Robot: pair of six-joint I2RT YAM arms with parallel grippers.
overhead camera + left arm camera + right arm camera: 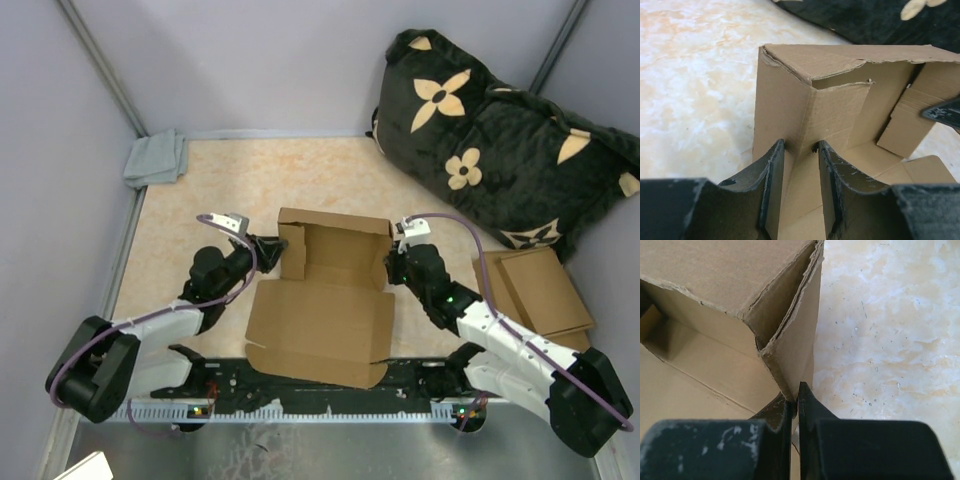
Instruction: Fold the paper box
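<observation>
The paper box (325, 320) lies mid-table, brown and unprinted. Its back and side walls stand up and a wide flap lies flat toward the arms. My left gripper (272, 250) is at the box's left wall. In the left wrist view its jaws (799, 145) are partly closed around that wall's folded corner (785, 95), with one finger on each face. My right gripper (393, 262) is at the right wall. In the right wrist view its jaws (796, 392) are shut, and the tips meet the lower corner of that wall (790, 345).
A black cushion (500, 140) with beige flowers leans in the far right corner. A stack of flat cardboard pieces (545, 290) lies right of the right arm. A grey cloth (157, 158) sits at the far left. Enclosure walls close in the table.
</observation>
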